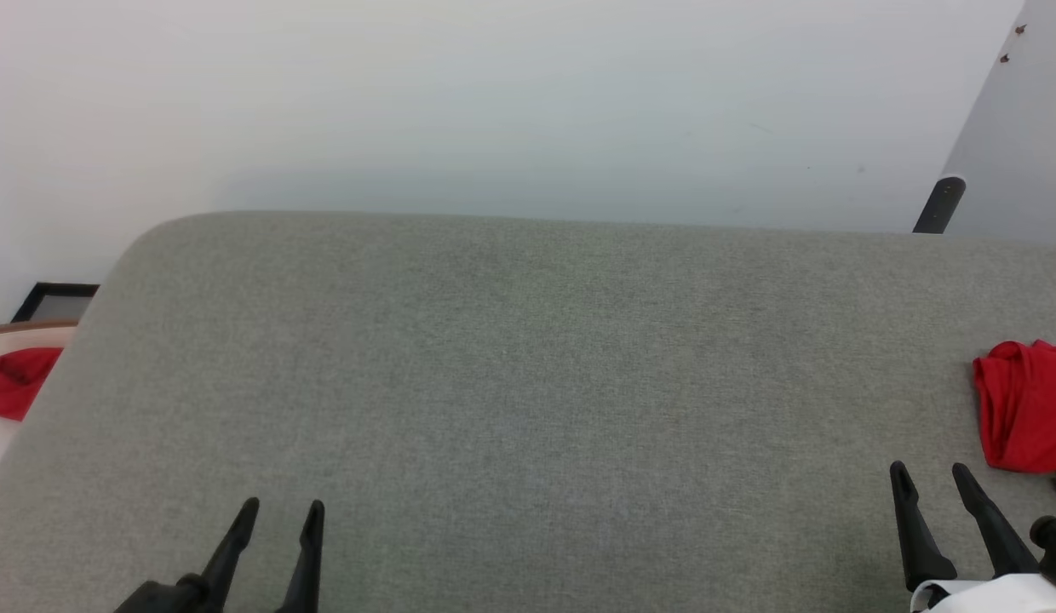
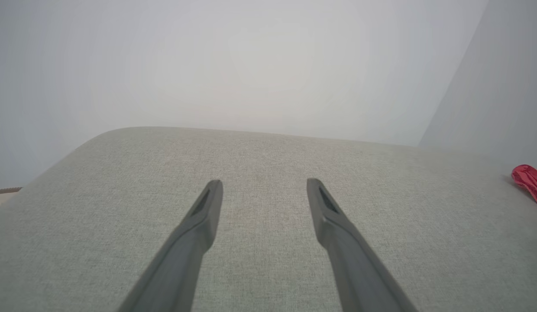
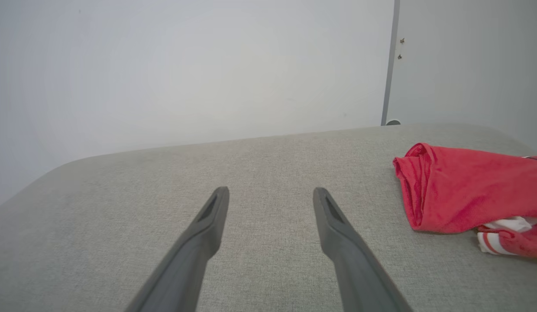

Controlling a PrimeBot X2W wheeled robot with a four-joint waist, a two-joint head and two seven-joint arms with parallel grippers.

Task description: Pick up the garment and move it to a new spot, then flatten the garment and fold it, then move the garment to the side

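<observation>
Right pincer (image 1: 928,467) agape (garment (image 1: 1024,409) nearby)

I have my left gripper (image 1: 284,504) low at the left, fingers spread and pointing forward. My right gripper (image 1: 928,467) mirrors it (white wrist housing (image 1: 996,594) just showing). Both jaws gape empty, seemingly hovering rather than resting.

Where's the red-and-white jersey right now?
In the head view, the red jersey lies bunched on the grey cushion at the far right, just beyond the right tool.
</observation>
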